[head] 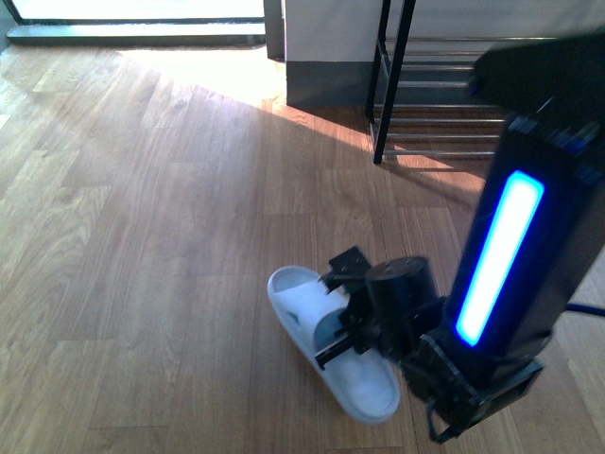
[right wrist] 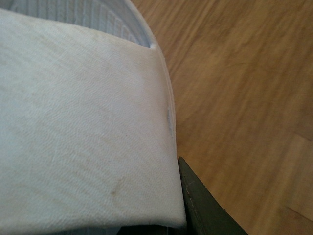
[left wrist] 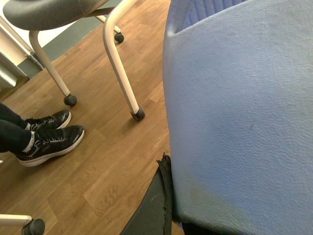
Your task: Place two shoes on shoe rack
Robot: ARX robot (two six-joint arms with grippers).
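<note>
A pale blue-white slide (head: 364, 383) lies flat on the wooden floor (head: 142, 236), and the right arm (head: 501, 255) reaches down to it, its blue light strip glowing. The right jaws sit at the slide's strap: one dark finger (head: 345, 268) shows at the strap's edge toward the toe and a second dark part shows at the edge toward the heel, so the strap lies between them. Whether they pinch the strap or merely straddle it cannot be told. In the right wrist view the strap (right wrist: 73, 122) fills most of the frame right against the camera, with one dark finger (right wrist: 205, 210) just beside its rim and bare floor beyond.

The shoe rack (head: 395, 80) stands well apart from the right jaws, farther ahead of them against the wall, its black upright and thin bars partly in sunlight.

The left wrist view shows a second slide (left wrist: 234, 112) very close, its blue textured surface touching or just beside a single dark finger (left wrist: 149, 210). The left jaws are shut; whether they press on it cannot be told. Beyond them stand a chair (left wrist: 117, 54) on castors and a person's black sneakers (left wrist: 49, 139)
</note>
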